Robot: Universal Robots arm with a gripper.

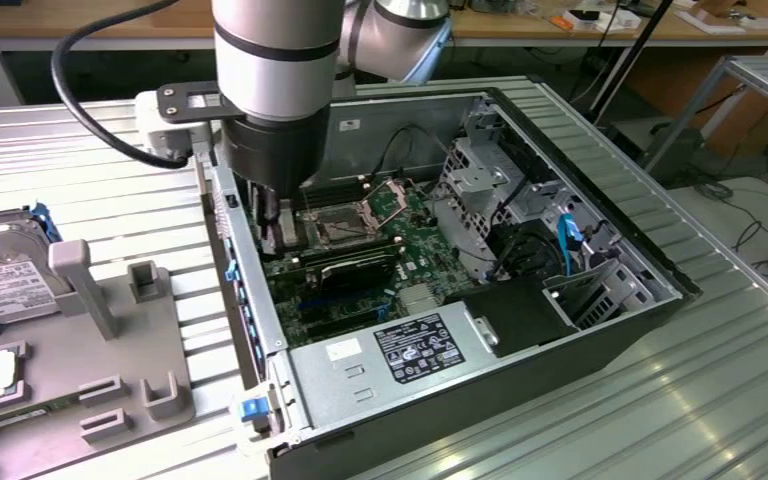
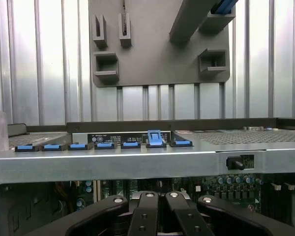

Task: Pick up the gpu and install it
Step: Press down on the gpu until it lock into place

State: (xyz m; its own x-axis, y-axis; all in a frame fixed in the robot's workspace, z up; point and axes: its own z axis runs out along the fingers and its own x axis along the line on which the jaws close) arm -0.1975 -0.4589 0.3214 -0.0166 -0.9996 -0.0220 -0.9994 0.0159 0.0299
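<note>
The gpu [image 1: 347, 266], a dark flat card with a green edge, stands on the motherboard inside the open computer case [image 1: 624, 330], below the CPU socket [image 1: 337, 222]. My gripper [image 1: 275, 225] reaches down into the case just inside its rear wall, at the card's bracket end. In the wrist view the black fingers [image 2: 147, 219] lie close together, shut, with nothing visible between them. The arm hides whether the fingertips touch the card.
A silver power supply [image 1: 384, 350] fills the case's near corner, and drive cages [image 1: 491, 200] line the exterior view's right. Blue slot clips [image 2: 155, 138] run along the rear wall. A grey fixture tray [image 1: 117, 340] and a hard drive [image 1: 4, 275] lie left of the case.
</note>
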